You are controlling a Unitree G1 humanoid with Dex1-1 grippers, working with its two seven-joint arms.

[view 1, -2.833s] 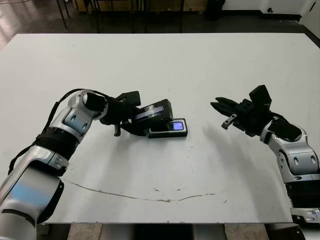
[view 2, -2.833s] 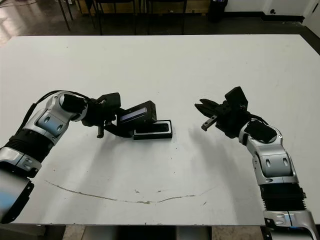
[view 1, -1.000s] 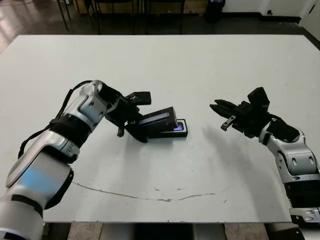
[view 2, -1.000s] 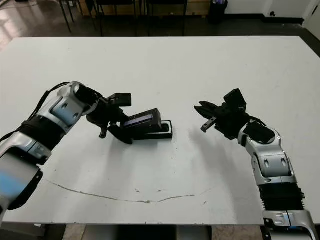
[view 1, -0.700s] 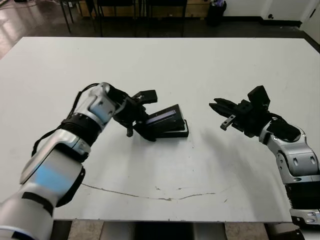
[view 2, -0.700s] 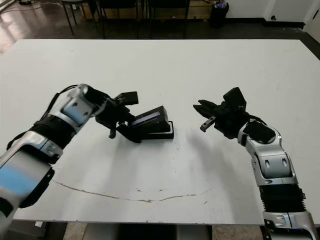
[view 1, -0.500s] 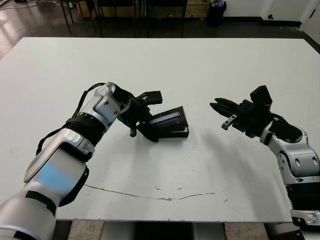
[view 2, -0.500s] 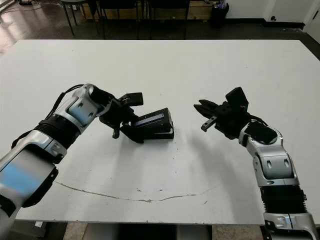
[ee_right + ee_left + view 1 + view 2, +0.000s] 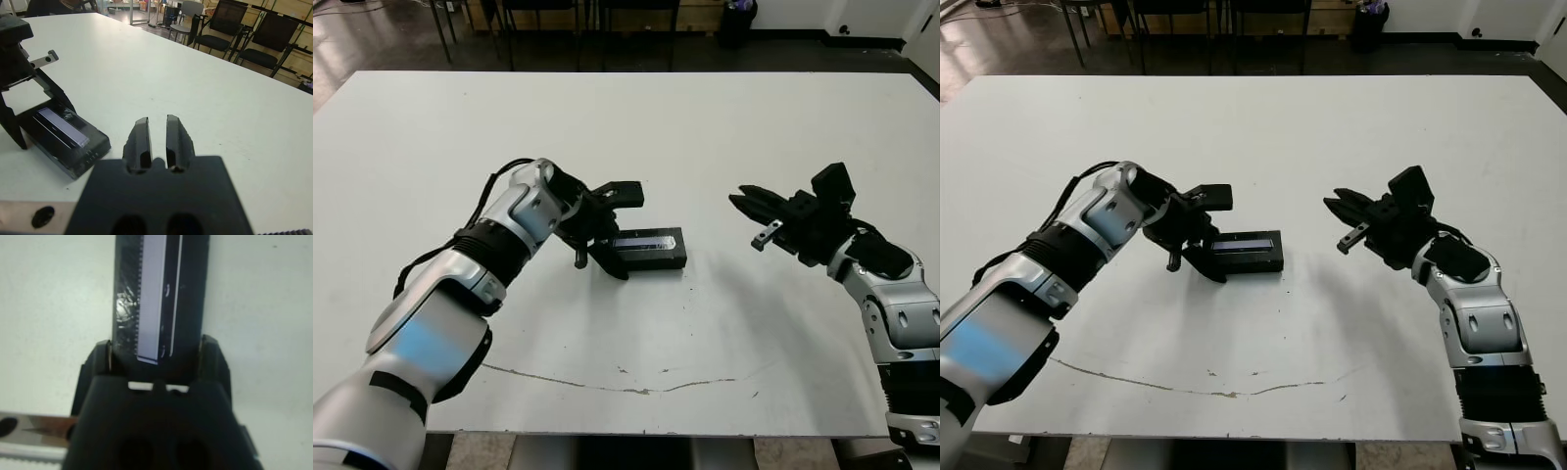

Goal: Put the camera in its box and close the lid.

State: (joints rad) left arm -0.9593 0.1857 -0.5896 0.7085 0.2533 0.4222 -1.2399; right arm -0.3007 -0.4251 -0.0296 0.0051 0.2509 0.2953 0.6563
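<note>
The black lid (image 9: 648, 241), with its pale strip on top, lies flat over the box (image 9: 654, 262) left of the table's middle. Only the box's black front wall shows beneath it. The camera is hidden under the lid. My left gripper (image 9: 628, 232) is shut on the lid's left end, one finger on each long side, as the left wrist view shows around the lid (image 9: 159, 298). My right gripper (image 9: 742, 199) hovers apart to the right, pointing left past the far side of the box, fingers nearly together on nothing.
A thin brown scratch line (image 9: 607, 380) runs across the white table near its front edge. Chairs (image 9: 254, 44) stand beyond the far side of the table.
The lid, tilted up over the box before, has come down flat onto it, and the bluish camera face no longer shows. My left arm has reached further right. The right arm barely moved.
</note>
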